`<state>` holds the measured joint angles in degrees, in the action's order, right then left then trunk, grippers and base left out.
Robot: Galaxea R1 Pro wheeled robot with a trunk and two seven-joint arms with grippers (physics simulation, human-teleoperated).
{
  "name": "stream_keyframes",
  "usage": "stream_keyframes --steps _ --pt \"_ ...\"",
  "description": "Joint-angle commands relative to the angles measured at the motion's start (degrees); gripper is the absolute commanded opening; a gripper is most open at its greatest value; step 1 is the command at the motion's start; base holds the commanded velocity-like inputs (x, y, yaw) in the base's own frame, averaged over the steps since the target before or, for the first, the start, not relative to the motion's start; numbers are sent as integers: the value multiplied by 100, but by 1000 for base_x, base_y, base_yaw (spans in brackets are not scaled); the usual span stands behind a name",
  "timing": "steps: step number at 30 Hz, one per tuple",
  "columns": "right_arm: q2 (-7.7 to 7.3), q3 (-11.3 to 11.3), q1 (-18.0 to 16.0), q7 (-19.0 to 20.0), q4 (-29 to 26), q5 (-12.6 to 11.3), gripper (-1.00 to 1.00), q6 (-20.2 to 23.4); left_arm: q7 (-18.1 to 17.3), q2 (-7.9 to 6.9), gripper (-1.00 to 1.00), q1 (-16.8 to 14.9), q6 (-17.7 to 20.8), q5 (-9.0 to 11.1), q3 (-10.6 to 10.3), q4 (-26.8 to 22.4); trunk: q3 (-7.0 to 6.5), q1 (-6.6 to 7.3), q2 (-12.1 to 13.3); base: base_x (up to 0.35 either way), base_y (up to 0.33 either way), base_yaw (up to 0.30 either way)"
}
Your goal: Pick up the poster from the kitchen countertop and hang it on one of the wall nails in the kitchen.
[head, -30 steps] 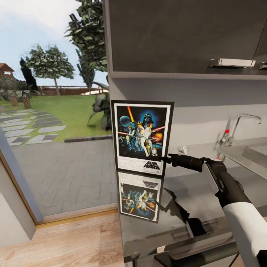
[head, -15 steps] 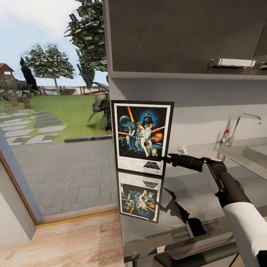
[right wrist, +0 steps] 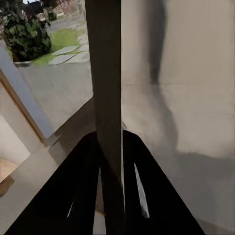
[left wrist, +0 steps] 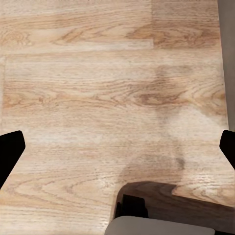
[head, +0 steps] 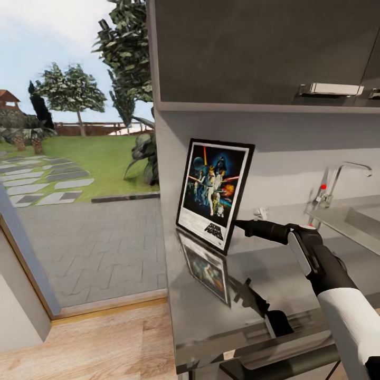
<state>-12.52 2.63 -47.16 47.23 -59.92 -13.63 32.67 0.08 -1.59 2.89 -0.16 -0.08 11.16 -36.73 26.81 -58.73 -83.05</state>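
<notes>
**Poster gripped at the bench's end, lift and carry to come**

The left gripper (left wrist: 117,147) hangs spread wide over wooden floor, holding nothing. Right of the garden doorway, the poster (head: 214,194) stands tilted at the left end of the bench (head: 295,264), its lower edge at or just above the glossy grey surface. It is an upright rectangle in a thin black frame: white border, colourful figures on dark blue, black title below. The right gripper (head: 236,225) is clamped on its lower right edge, fingers (right wrist: 142,191) pinching the frame. Judging by this, the pick-up is in hand; next it needs lifting clear and carrying to a wall nail.
</notes>
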Motion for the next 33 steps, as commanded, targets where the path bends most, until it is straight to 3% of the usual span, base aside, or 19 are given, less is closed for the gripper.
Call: stream_keyframes --steps 1,17,18,23,33 --pt "-5 9 -4 -15 -5 -52 -100 47 1 1 100 1 -2 -1 5 -9 5 0 -3 0 0 0" --pt "-5 18 -4 -12 -45 -52 -100 47 1 1 100 1 -2 -1 9 -9 5 0 -3 0 0 0" --pt "-5 26 -4 -4 -471 -52 -100 62 1 1 100 1 -2 -1 14 -8 5 0 -3 0 0 0" --pt "-5 27 -4 -3 -508 -52 -100 64 1 1 100 1 -2 -1 17 -4 5 0 -3 -13 0 0" --pt "-5 27 -4 4 -636 -52 -100 72 1 1 100 1 -2 -1 18 -5 5 0 -3 -212 0 1"
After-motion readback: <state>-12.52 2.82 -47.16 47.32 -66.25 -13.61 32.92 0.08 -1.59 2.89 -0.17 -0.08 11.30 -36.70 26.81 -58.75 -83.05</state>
